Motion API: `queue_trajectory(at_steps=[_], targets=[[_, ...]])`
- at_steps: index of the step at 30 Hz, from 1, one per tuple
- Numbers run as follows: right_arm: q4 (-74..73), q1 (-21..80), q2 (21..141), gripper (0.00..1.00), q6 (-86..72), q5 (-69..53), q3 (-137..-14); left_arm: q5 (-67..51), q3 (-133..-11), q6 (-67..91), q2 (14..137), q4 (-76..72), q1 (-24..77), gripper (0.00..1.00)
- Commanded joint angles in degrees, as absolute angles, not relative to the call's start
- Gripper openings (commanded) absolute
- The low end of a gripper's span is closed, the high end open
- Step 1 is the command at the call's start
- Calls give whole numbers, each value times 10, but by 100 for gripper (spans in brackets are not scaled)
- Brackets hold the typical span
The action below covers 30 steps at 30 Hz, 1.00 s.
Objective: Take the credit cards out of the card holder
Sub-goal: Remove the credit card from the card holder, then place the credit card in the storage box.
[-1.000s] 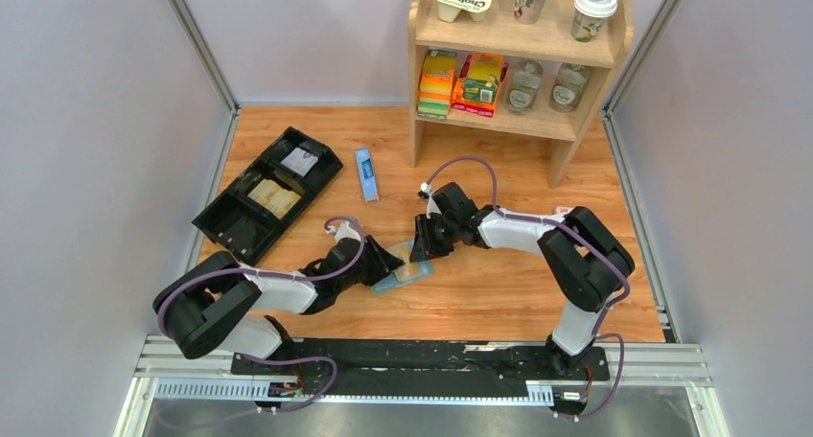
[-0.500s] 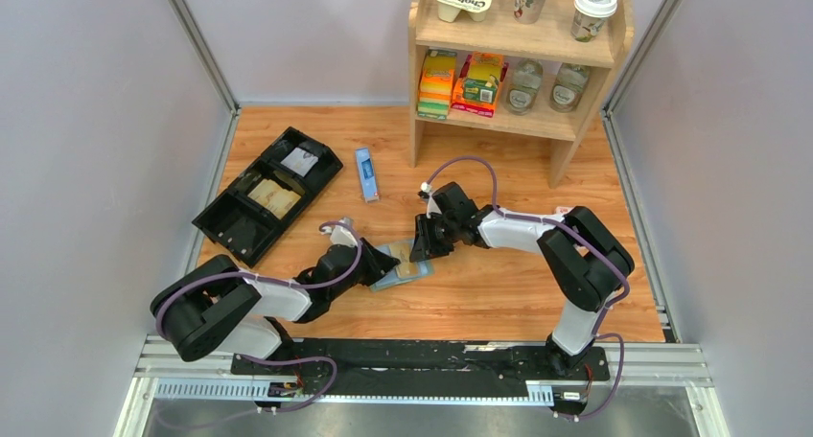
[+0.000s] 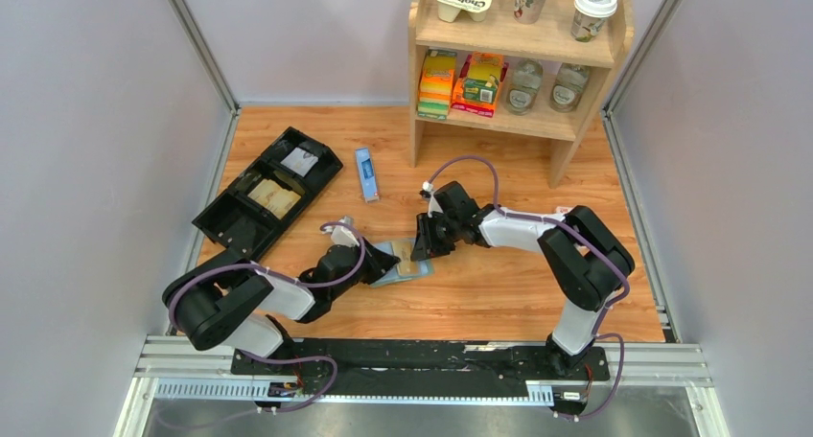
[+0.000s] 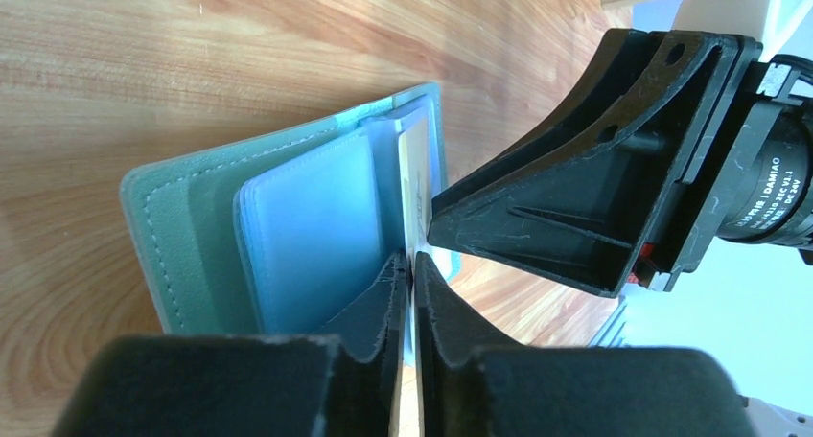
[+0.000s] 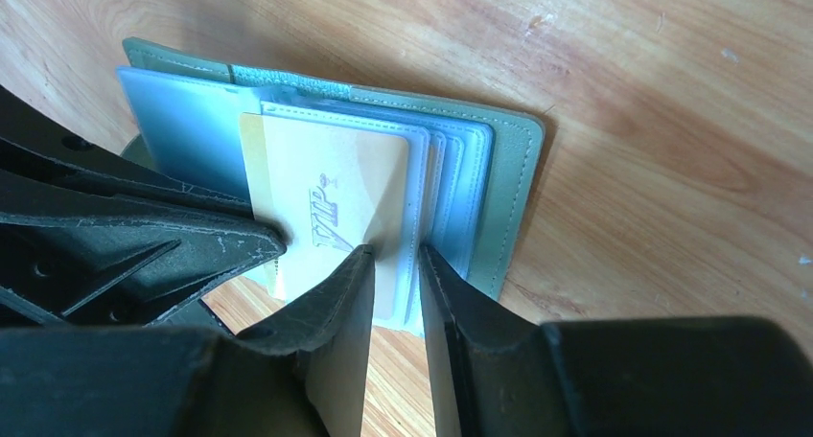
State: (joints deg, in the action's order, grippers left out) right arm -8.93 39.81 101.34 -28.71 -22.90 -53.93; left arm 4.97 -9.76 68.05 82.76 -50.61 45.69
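Observation:
The card holder (image 3: pixel 395 278) lies open on the wood, sage green outside (image 5: pixel 513 197) with pale blue pocket pages (image 4: pixel 307 236). A tan credit card (image 5: pixel 326 197) marked VIP sits in the top pocket, its left edge sticking out. My left gripper (image 3: pixel 387 263) comes in low from the left. Its jaws (image 4: pixel 412 264) are shut on that card's thin edge (image 4: pixel 414 183), and its fingers (image 5: pixel 144 236) show dark beside the card. My right gripper (image 3: pixel 419 255) points down at the holder's right side. It (image 5: pixel 391 253) stands narrowly open with its tips at the pocket page's near edge.
A black compartmented tray (image 3: pixel 268 193) lies at the back left with flat items in it. A narrow blue box (image 3: pixel 365 173) lies behind the holder. A wooden shelf (image 3: pixel 518 121) with cartons, jars and cups stands at the back right. Walls close in both sides.
My left gripper has stayed at the holder's left side and its jaws have closed onto the card's edge. The holder has shifted slightly. The right gripper has hardly moved.

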Motion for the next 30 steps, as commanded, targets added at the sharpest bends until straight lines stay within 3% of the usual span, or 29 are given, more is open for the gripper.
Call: queue_trajectory(at_steps=[1,3,22,30], targets=[[-109,406,1047,31,-282,-205,-533,23,-105,687,829,-615,463,5],[-110,406,1048,31,-282,-203,-533,30,-97,688,820,-609,463,0],[-118,406,1059,30,-283,-197,-540,112,-72,628,492,-150,463,0],[-120,406,1057,31,-284,-199,-542,127,-100,574,410,-12,463,0]])
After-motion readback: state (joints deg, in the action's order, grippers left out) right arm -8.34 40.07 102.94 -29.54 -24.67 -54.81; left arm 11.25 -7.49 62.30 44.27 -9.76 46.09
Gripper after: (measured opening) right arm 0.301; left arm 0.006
